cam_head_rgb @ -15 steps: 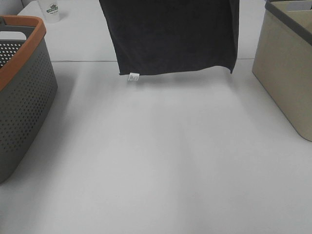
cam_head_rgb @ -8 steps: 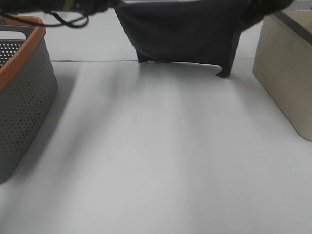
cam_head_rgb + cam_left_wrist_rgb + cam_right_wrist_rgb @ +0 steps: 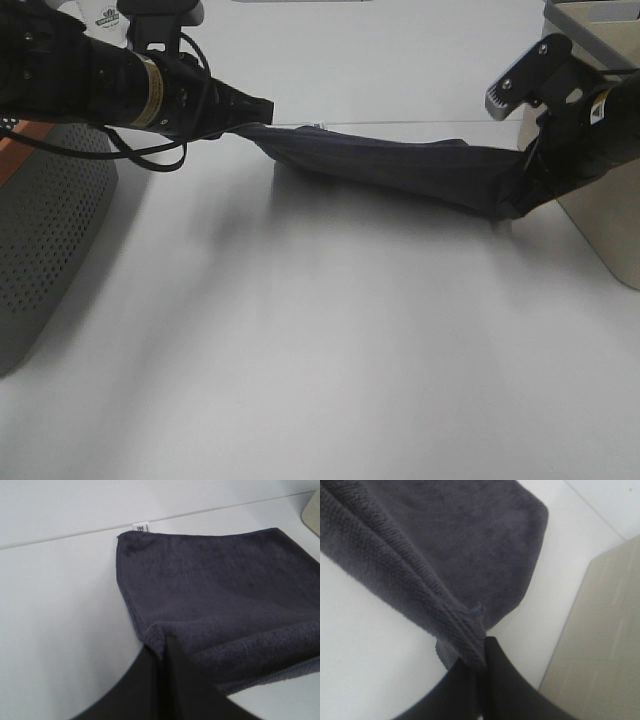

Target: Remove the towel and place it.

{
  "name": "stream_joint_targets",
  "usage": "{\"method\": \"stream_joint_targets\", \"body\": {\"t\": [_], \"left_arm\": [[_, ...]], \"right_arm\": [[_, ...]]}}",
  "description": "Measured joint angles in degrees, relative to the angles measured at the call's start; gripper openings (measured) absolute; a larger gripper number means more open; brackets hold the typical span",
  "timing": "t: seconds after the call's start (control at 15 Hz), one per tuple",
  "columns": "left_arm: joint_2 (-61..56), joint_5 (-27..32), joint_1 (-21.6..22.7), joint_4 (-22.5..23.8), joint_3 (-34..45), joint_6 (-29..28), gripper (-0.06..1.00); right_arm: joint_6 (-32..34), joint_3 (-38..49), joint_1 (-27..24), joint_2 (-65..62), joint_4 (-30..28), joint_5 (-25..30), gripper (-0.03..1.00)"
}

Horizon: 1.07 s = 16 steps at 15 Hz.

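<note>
The dark charcoal-grey towel (image 3: 400, 165) is stretched low over the white table between my two grippers, its far part lying on the table. My left gripper (image 3: 258, 110) is shut on the towel's left corner. My right gripper (image 3: 518, 200) is shut on its right corner, close to the beige basket. In the left wrist view the towel (image 3: 215, 590) lies spread flat with its white tag (image 3: 141, 528) at the far corner, and the black fingers (image 3: 165, 660) pinch the near fold. In the right wrist view the fingers (image 3: 480, 675) pinch the towel's (image 3: 445, 545) folded edge.
A grey perforated basket with an orange rim (image 3: 45, 210) stands at the left edge. A beige basket (image 3: 605, 215) stands at the right edge and shows in the right wrist view (image 3: 600, 645). A white cup (image 3: 105, 17) stands at the back left.
The towel hung up high a second ago; both grippers have come down and forward, and the towel now lies low, stretched across the table's far part.
</note>
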Motion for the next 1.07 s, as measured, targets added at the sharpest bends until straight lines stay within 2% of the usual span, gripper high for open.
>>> {"method": "stream_joint_targets", "body": {"t": [0.2,0.27,0.53,0.8,1.07], "left_arm": [[-3.38,1.09,0.06,0.11,9.45,0.0,0.0],[-3.78,1.15,0.11,0.11,10.31,0.0,0.0],[-5.9,-0.69,0.06,0.11,15.18,0.0,0.0],[-9.63,-0.63,-0.29,-0.34,21.26,-0.06,0.0],[-9.85,-3.09,-0.29,-1.15,23.43,-0.06,0.0]], "right_arm": [[-4.98,5.96,5.27,0.0,0.0,-0.11,0.02],[-5.5,6.47,5.84,0.0,0.0,-0.06,0.02],[-6.02,7.56,6.3,0.0,-0.17,2.58,0.02],[-6.82,7.56,6.93,-0.06,0.06,2.81,0.02],[-11.4,7.91,6.93,-0.11,4.07,4.64,0.02]]}}
